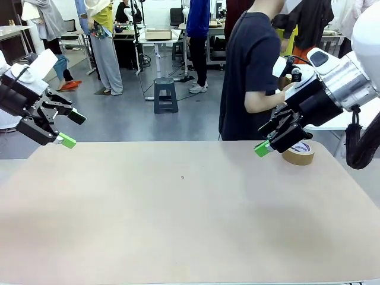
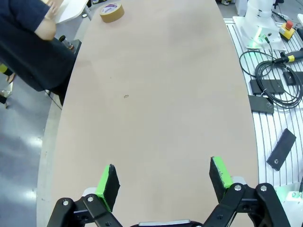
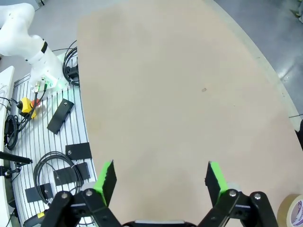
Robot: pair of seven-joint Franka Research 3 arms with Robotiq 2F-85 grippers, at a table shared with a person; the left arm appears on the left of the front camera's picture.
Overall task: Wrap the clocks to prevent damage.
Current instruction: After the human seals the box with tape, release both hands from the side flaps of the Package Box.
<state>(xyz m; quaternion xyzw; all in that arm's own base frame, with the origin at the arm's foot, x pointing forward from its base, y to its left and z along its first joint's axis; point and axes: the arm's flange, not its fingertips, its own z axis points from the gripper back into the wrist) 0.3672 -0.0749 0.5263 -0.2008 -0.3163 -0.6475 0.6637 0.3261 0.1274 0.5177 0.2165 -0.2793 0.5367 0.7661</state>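
Front view, tape roll [image 1: 298, 153] just beside right end effector [image 1: 268, 142], both end effectors' fingers apart, left end effector [image 1: 72, 129] well apart.

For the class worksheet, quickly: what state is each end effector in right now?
Left end effector: open, holding nothing, above the table.
Right end effector: open, holding nothing, near the tape roll.

table [image 1: 178, 225]: matt beige, smooth | tape roll [image 1: 298, 152]: brown paper-like, slight sheen | floor [image 1: 148, 124]: glossy grey
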